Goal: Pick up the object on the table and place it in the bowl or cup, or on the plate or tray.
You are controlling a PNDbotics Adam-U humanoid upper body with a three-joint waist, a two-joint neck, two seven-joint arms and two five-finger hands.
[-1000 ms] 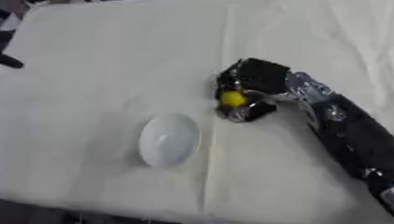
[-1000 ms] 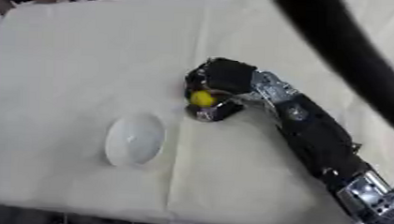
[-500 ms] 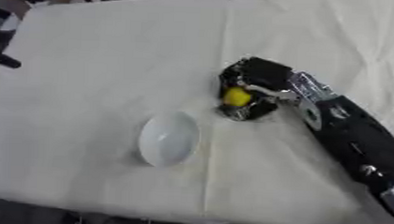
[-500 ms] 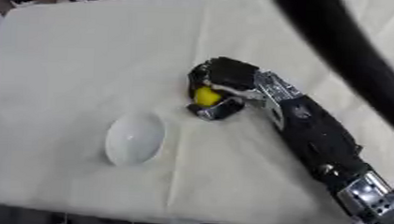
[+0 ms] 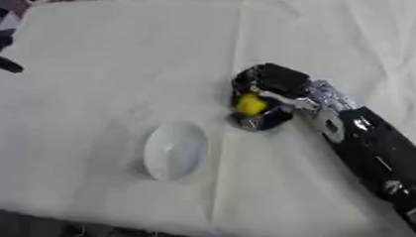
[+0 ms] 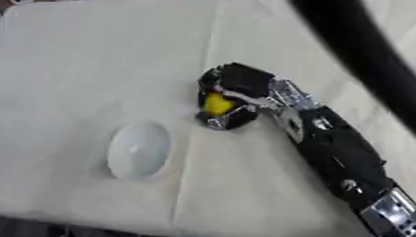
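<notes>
Table [image 5: 118, 53]: covered in a cream cloth, creased, filling most of the frame.

Right hand [image 5: 269, 88]: black, on an arm entering from the lower right corner, sitting right of centre. Fingers and thumb curled round a small yellow object [image 5: 249, 104]; only a patch of yellow shows between them. Whether the hand rests on the cloth or hangs just above it, I cannot tell.

White bowl [image 5: 175, 150]: lower centre, left of and below the hand, near it but apart, nothing visible inside.

Dark curved band [image 6: 369, 61]: blurred, crossing the upper right of the right eye view; cannot identify.
</notes>
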